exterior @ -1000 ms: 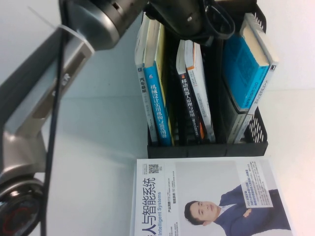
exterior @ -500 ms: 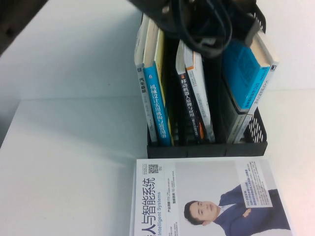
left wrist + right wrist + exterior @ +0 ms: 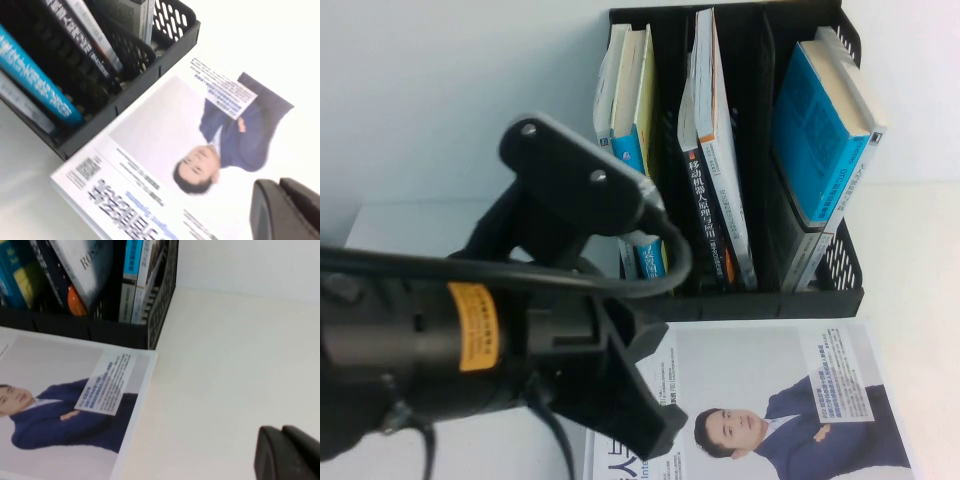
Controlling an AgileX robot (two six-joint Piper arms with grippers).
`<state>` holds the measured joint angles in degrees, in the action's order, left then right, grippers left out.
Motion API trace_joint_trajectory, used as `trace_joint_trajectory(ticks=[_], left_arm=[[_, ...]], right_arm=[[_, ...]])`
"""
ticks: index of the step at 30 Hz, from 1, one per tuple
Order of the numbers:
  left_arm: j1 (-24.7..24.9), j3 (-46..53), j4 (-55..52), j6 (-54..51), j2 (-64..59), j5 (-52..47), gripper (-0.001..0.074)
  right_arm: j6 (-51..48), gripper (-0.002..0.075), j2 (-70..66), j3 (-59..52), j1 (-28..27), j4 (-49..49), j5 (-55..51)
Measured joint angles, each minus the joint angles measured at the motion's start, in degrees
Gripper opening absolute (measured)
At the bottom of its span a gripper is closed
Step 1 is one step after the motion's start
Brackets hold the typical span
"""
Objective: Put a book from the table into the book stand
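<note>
1. The left arm [image 3: 470,340] is seen filling the near-left of the high view, in front and to the left of the stand [image 3: 750,300]. The left gripper [image 3: 285,210] is shown only as a dark tip over the white book; its fingers are closed.
2. Two upright books, one blue-spined [image 3: 645,150], are held in the stand's left slot.
3. A dark-spined book [image 3: 705,200] and a white one are leaned together in the middle slot.
4. The book [image 3: 820,130], blue-covered, is stood in the stand's right slot, tilted against the side wall.
5. A white book [image 3: 770,400] picturing a suited man is laid flat on the table [image 3: 920,250], touching the stand's front.
6. The right gripper [image 3: 287,452] is placed over bare table, to the right of the stand; it is closed.
</note>
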<state>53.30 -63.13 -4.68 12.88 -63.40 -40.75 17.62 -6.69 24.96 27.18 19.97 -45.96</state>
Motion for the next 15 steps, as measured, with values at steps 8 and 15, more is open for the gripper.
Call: trace_joint_trajectory(ticks=[8,15], left_arm=[[0.0,0.8,4.7,3.6,6.0,-9.1,-0.0002],[0.0,1.1,4.7,3.7,6.0,-11.1,-0.0002]], right_arm=[[0.0,0.0004,0.0,-2.4,0.0,-0.1,1.2],[0.0,0.0004,0.0,-2.5,0.0,-0.1,1.9]])
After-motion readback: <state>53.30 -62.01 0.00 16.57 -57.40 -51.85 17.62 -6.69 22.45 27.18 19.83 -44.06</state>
